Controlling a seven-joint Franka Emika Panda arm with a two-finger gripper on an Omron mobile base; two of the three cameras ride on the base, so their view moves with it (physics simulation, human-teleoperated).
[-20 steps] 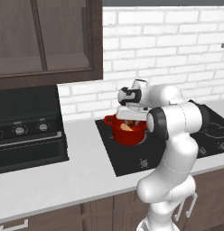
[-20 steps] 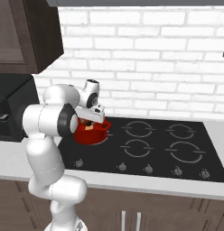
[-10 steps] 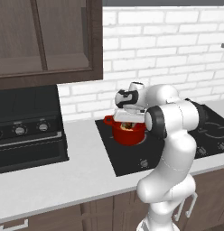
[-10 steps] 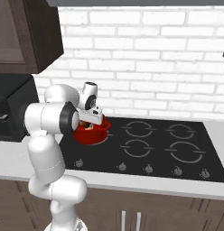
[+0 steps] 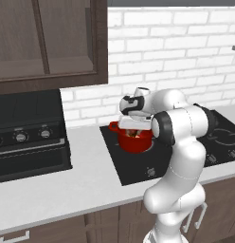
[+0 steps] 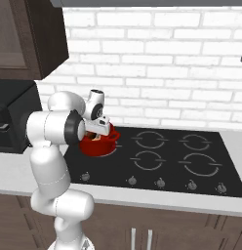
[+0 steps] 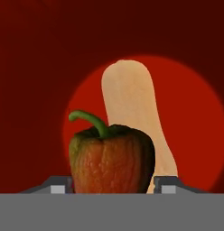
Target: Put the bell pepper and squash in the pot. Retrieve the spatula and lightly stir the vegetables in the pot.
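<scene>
My gripper [image 7: 113, 186] points down into the red pot [image 7: 41, 67]. A red-green bell pepper [image 7: 111, 158] with a curled green stem stands between my fingertips [image 7: 165, 186], which sit just off its sides, so the gripper is open. Behind the pepper the pale tan squash [image 7: 129, 99] lies on the pot's floor. In the left base view the gripper [image 5: 133, 127] hangs over the rim of the pot [image 5: 136, 141], which sits on the cooktop's left burner. From the right base view the gripper [image 6: 97, 129] covers the pot [image 6: 98, 145] from above. The spatula is out of view.
A black cooktop [image 6: 171, 156] with several burners and front knobs stretches right of the pot. At the left stands a dark oven [image 5: 24, 142], with a dark wall cabinet [image 5: 48, 42] above it. Grey counter [image 5: 67, 185] runs in front, and a white brick wall lies behind.
The hand has sunk a little lower over the pot, and its fingers have spread wider apart around the pepper.
</scene>
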